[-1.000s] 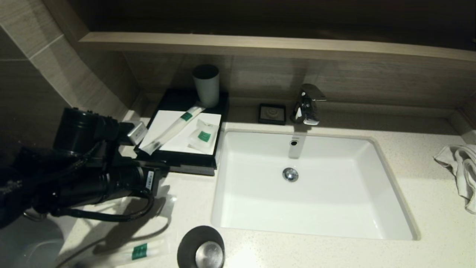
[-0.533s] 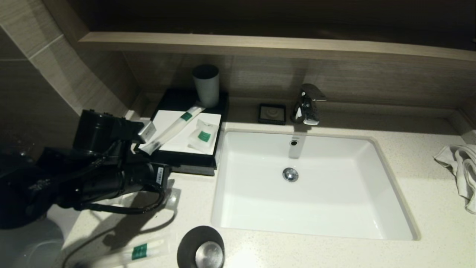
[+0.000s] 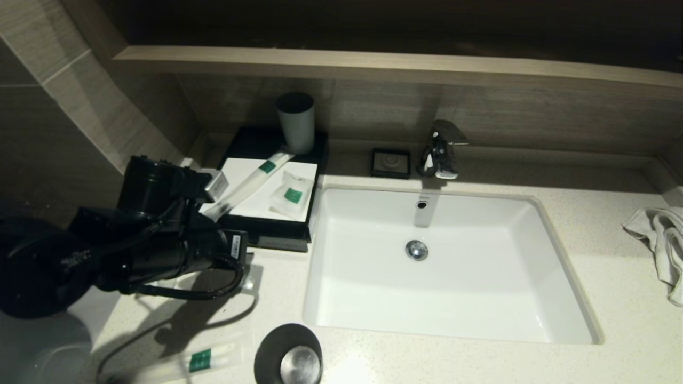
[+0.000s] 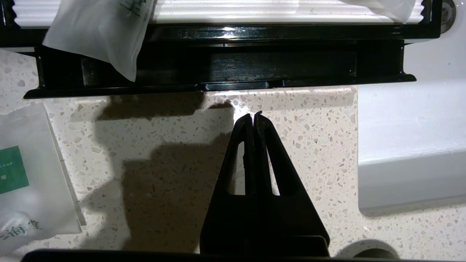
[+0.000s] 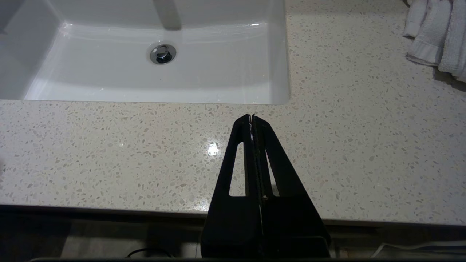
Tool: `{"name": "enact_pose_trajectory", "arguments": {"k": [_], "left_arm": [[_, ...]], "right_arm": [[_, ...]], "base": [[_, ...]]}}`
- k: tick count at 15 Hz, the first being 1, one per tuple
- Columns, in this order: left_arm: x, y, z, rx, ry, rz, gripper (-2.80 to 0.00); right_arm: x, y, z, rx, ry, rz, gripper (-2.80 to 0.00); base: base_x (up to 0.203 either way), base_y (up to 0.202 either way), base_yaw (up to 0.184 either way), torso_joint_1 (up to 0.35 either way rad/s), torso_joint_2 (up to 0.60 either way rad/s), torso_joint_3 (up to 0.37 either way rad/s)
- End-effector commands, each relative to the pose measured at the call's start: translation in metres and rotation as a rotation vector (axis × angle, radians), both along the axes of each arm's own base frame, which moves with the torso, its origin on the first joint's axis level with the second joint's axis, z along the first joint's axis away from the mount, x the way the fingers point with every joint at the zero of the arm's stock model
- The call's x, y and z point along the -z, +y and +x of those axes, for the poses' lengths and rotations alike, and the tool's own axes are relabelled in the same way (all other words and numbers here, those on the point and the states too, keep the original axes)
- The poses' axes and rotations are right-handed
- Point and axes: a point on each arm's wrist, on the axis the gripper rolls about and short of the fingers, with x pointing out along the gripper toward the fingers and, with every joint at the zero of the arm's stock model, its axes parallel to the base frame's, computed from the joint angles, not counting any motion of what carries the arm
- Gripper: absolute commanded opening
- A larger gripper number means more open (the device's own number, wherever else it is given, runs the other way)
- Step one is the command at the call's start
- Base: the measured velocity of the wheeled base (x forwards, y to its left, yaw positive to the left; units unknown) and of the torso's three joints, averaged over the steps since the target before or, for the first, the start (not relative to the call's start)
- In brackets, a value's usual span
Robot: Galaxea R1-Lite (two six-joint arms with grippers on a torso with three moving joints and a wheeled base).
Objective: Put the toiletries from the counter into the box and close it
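Observation:
The black box (image 3: 275,230) with a white top panel stands on the counter (image 3: 613,298) left of the sink. On its top lie a long sachet (image 3: 251,184) and a small squarish sachet (image 3: 291,194). The long sachet (image 4: 98,36) overhangs the box's front (image 4: 218,71). Another small sachet (image 4: 25,182) lies on the counter beside my left arm (image 3: 160,250). A second long sachet (image 3: 200,360) lies at the counter's front left. My left gripper (image 4: 253,115) is shut and empty, its tips just short of the drawer's lip. My right gripper (image 5: 252,117) is shut over bare counter in front of the sink.
A white inset sink (image 3: 555,250) fills the middle, with a chrome faucet (image 3: 440,149) and a small black soap dish (image 3: 391,162) behind it. A grey cup (image 3: 295,121) stands on the box's back. A black cup (image 3: 288,354) stands at the front. A towel (image 3: 661,245) lies far right.
My left arm has moved right and forward, bringing the shut gripper closer to the box's front. The sachets and box have not moved.

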Motion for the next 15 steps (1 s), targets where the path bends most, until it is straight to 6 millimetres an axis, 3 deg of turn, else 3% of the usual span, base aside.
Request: {"name": "enact_pose_trajectory", "arguments": {"k": [1,15], "left_arm": [[0.001,-0.001,0.002,0.000,-0.002,-0.001,-2.80],[0.003,-0.005,0.013,-0.036,-0.007,-0.018,-2.80]], "right_arm": [[0.000,0.000,0.000,0.000,0.000,0.000,-2.80],[0.000,0.000,0.000,0.000,0.002,0.000,-2.80]], "base": [[0.000,0.000,0.000,0.000,0.00,0.000],[0.000,0.000,0.000,0.000,0.00,0.000]]}}
